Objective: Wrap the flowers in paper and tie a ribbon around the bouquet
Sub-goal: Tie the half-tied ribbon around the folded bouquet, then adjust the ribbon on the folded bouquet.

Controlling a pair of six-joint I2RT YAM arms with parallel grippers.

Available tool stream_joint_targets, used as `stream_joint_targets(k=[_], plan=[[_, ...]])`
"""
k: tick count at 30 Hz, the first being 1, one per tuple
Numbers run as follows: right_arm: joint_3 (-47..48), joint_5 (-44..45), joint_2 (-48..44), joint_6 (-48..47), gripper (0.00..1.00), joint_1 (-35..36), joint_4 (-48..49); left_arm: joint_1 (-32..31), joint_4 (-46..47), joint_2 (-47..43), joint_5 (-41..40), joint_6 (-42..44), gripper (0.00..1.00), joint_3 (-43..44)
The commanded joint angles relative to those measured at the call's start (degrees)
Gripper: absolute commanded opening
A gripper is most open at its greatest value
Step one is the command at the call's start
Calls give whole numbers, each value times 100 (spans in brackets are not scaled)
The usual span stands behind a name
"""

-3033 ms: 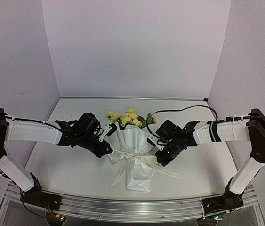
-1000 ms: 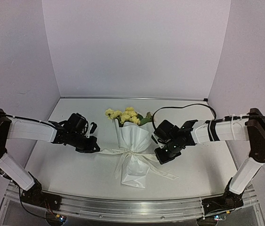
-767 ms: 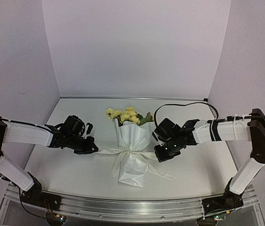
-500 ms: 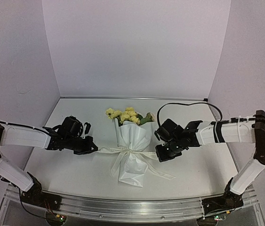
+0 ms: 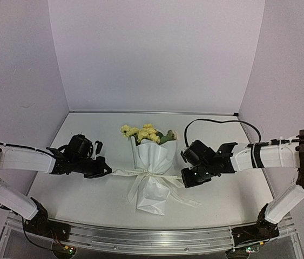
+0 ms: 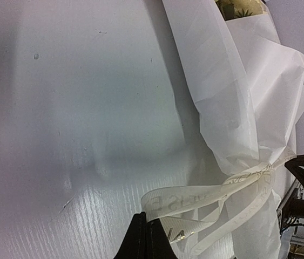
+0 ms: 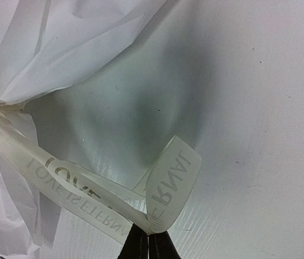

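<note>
Tool on the left arm (image 6: 144, 232) is closed, its dark tips pinching a loop of the ribbon (image 6: 195, 200) low over the table (image 5: 71, 197). Likewise the tool on the right arm (image 7: 147, 242) is clamped on the ribbon's other loop, whose faint printed lettering shows in the right wrist view. From each grip the cream strip runs inward, drawn nearly straight, to a knot (image 5: 153, 174) at the waist of the bouquet (image 5: 153, 162), which lies on the table between the two arms. Two loose tails (image 5: 187, 198) trail from the knot toward the near edge, one slanting off to the right. Around the knot the paper (image 5: 154, 154) is gathered tight, flaring wider above and below it. Flowers (image 5: 142, 133), pale yellow with some green leaf, stick out of the far, open end of the wrap, pointing toward the back wall (image 5: 157, 65).
</note>
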Motion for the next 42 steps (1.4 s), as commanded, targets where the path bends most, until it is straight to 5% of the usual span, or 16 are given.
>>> stream_joint_targets(k=[1, 9, 19, 27, 32, 42], plan=[[-143, 1136, -39, 122, 0, -112, -1788, 352, -693, -160, -1325, -86, 0, -106], [-271, 1416, -37, 149, 0, -109, -1818, 475, -736, -349, -1344, -18, 0, -232], [251, 707, 182, -167, 0, -48, -1911, 419, -464, -337, -513, 620, 0, 44], [673, 86, 172, -319, 0, -25, -1972, -92, -425, -109, -504, 852, 0, 343], [1064, -158, 432, -296, 14, 159, -1994, -677, -354, 377, -634, 750, 0, 606], [840, 126, 250, -313, 25, 148, -2019, -1902, 65, 1857, -745, 286, 0, 2026]])
